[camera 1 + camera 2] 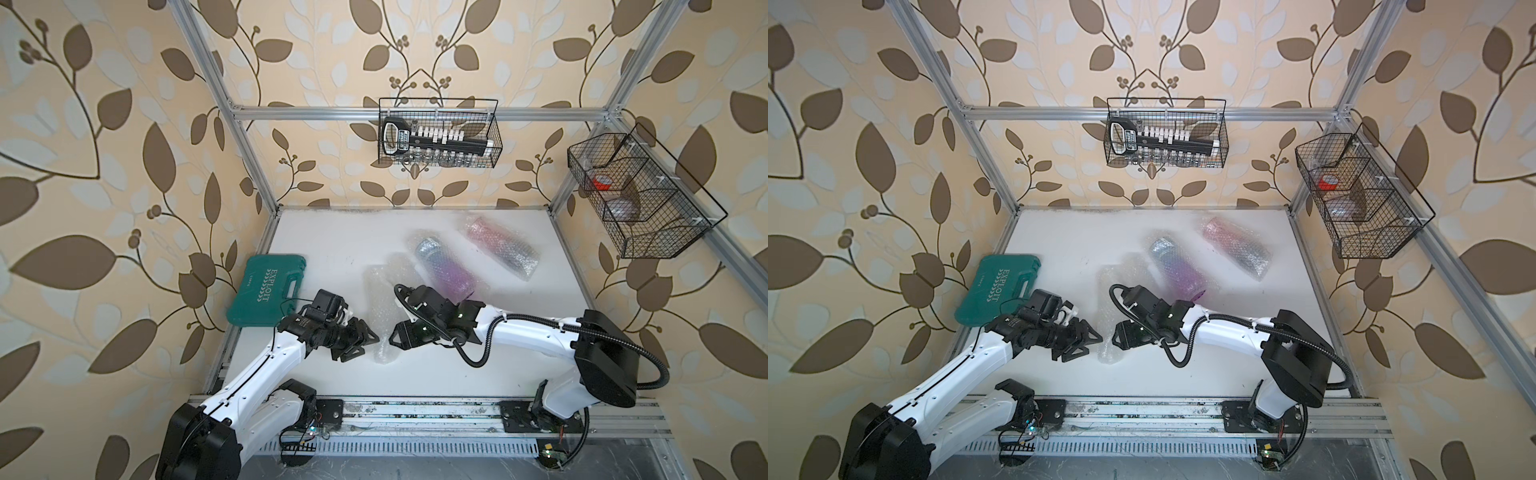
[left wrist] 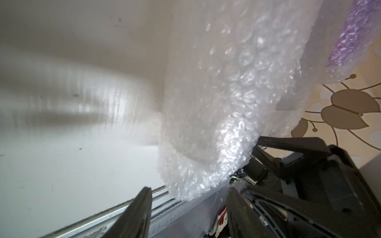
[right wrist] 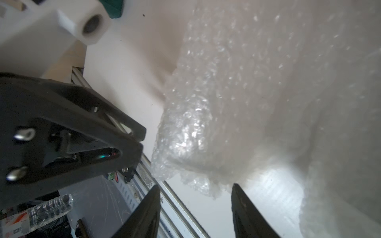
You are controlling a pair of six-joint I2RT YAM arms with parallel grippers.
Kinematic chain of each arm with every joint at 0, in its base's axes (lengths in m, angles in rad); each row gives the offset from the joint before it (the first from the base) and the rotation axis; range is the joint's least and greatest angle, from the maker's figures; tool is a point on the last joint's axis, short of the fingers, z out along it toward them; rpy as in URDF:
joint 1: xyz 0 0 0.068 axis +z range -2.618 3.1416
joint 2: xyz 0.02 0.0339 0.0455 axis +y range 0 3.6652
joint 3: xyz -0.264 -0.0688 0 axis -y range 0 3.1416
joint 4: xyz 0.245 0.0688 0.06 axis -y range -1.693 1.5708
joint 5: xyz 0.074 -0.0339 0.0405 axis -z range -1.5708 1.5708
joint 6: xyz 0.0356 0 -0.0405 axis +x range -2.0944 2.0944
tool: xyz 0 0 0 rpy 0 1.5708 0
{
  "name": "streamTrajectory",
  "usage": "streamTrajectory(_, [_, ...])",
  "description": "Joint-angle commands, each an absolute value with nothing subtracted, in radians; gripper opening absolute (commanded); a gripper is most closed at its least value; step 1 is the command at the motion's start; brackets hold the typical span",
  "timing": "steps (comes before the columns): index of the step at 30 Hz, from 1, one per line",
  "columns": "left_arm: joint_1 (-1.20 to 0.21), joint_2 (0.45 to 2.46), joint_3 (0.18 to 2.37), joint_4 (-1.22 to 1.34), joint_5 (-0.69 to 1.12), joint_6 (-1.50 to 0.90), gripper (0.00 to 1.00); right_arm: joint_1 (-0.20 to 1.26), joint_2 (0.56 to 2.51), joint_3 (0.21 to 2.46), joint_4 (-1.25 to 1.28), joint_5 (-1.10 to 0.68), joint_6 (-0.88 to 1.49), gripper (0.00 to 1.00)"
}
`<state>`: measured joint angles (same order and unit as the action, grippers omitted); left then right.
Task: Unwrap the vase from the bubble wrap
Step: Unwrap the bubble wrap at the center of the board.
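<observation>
White tabletop (image 1: 332, 249) within an aluminium frame, leaf-patterned walls behind; green tool case (image 1: 268, 291) at the left edge. The bubble wrap (image 1: 384, 307) in hand, a whitish bundle, lies near centre; whether a vase is inside cannot be told. A purple bundle (image 1: 444, 270) lies just beyond it, a pink bundle (image 1: 498, 245) far right. Left gripper (image 1: 369, 345) and right gripper (image 1: 394, 337) face each other across the whitish bundle's near end, jaws of both parted and empty. Step in hand: seeking purchase on the wrap. The next move likely calls for one gripper pinching a loose edge while the other steadies the bundle.
</observation>
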<state>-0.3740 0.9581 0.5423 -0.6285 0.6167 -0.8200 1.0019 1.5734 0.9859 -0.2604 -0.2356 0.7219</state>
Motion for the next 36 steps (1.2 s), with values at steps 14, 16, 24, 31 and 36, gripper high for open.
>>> streamTrajectory(14, [-0.57, 1.191, 0.703, -0.597, 0.428, -0.848, 0.47, 1.015, 1.605, 0.908, -0.253, -0.184, 0.834, 0.52])
streamTrajectory(16, [-0.57, 1.217, 0.72, -0.598, 0.412, -0.84, 0.42, 1.015, 1.598, 0.897, -0.252, -0.179, 0.845, 0.52])
streamTrajectory(24, [-0.57, 1.266, 0.736, -0.592, 0.414, -0.824, 0.13, 0.968, 1.545, 0.8, -0.151, -0.196, 0.897, 0.53])
streamTrajectory(31, [-0.571, 1.261, 0.739, -0.601, 0.436, -0.821, 0.0, 0.963, 1.606, 0.832, -0.052, -0.243, 0.887, 0.53])
streamTrajectory(36, [-0.571, 1.255, 0.752, -0.617, 0.437, -0.815, 0.0, 0.963, 1.634, 0.855, -0.031, -0.256, 0.873, 0.54])
